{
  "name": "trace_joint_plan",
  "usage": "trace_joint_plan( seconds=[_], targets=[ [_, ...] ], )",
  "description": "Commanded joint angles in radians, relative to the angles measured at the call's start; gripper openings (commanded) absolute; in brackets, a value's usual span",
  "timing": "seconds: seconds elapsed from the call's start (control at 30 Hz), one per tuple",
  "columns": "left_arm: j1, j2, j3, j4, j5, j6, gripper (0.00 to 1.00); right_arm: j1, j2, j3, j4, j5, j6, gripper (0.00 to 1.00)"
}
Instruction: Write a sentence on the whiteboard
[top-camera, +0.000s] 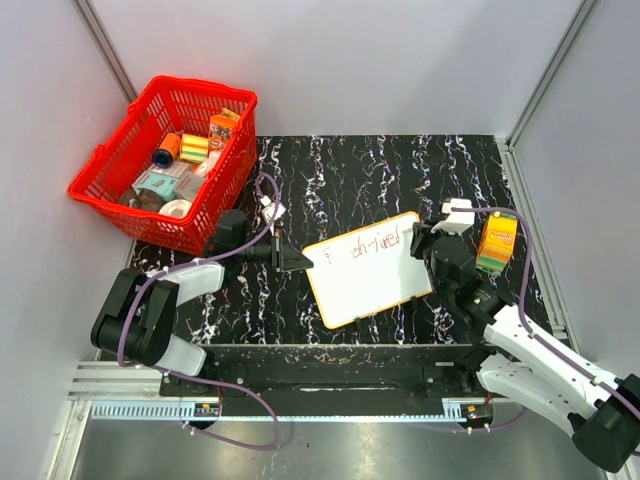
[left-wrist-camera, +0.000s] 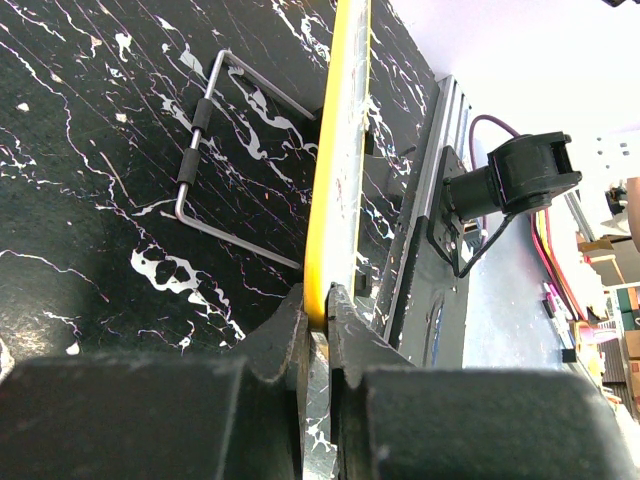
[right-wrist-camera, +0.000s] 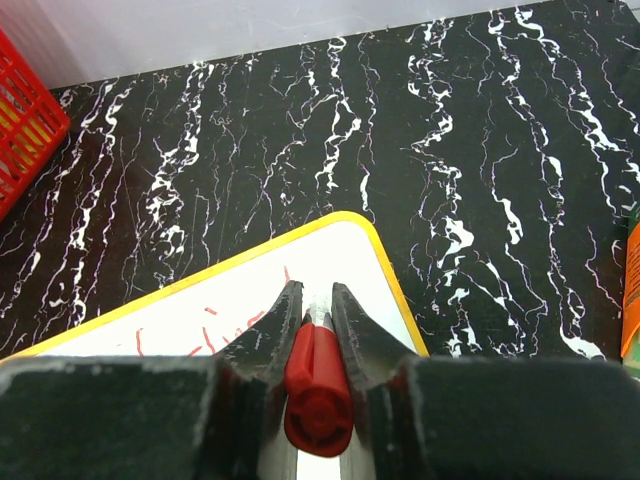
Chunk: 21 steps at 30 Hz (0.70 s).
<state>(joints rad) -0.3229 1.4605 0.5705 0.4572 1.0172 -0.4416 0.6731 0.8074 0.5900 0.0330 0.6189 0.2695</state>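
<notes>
The sentence (top-camera: 372, 243) on the whiteboard (top-camera: 372, 290) is illegible.

Glossy marbled table (top-camera: 400, 170), smooth white whiteboard (top-camera: 370, 285), red plastic basket (top-camera: 225, 180).

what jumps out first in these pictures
The whiteboard with red lettering lies centre-frame, the left gripper pinching its yellow edge and the right gripper holding a red marker at its right side. A red basket of small items sits at the far left.

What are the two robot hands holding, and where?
Left gripper pinches the whiteboard by its yellow edge. Right gripper clamps the red marker around its barrel.
</notes>
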Motion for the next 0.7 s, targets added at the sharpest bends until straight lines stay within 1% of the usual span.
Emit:
trace_joint_plan(
  seconds=[0.0,0.37,0.67],
  targets=[
    [-0.030,-0.002,-0.008,-0.043,-0.019,0.139,0.00,-0.010,0.019,0.024,0.047,0.002,0.004,0.00],
    [-0.030,-0.002,-0.006,-0.045,-0.020,0.139,0.00,-0.012,0.004,0.002,0.035,-0.061,0.028,0.00],
    [-0.030,0.000,-0.006,-0.045,-0.019,0.139,0.00,-0.012,-0.031,-0.032,-0.021,-0.050,0.047,0.00]
  ],
)
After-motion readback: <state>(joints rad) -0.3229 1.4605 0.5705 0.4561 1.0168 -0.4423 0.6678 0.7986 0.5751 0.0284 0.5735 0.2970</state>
